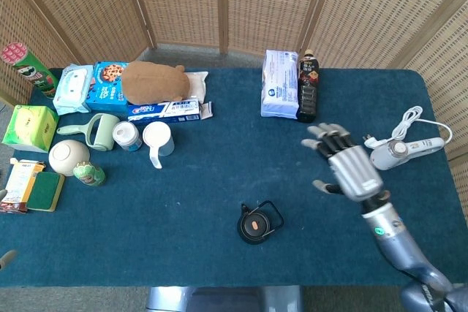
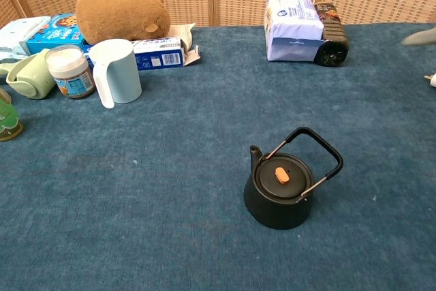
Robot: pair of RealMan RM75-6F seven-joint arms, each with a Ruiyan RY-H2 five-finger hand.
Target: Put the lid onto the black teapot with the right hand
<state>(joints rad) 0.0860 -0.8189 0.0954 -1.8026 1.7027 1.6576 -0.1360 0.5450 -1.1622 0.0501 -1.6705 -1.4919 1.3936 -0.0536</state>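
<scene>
The black teapot (image 1: 254,226) (image 2: 279,199) stands on the blue table near the front edge, its wire handle (image 2: 313,148) tilted up to the right. Its black lid with an orange knob (image 2: 281,176) sits on the pot's opening. My right hand (image 1: 347,169) hovers above the table well to the right of the pot, fingers spread, holding nothing. In the chest view only a blurred fingertip (image 2: 419,35) of it shows at the right edge. Of my left hand, only a grey fingertip (image 1: 6,256) shows at the left edge of the head view.
A white mug (image 2: 116,69), a jar (image 2: 70,71), a brown plush (image 2: 121,15) and boxes crowd the back left. A wipes pack (image 2: 293,24) and a dark bottle (image 1: 308,85) stand at the back centre. A white corded appliance (image 1: 402,150) lies at the right.
</scene>
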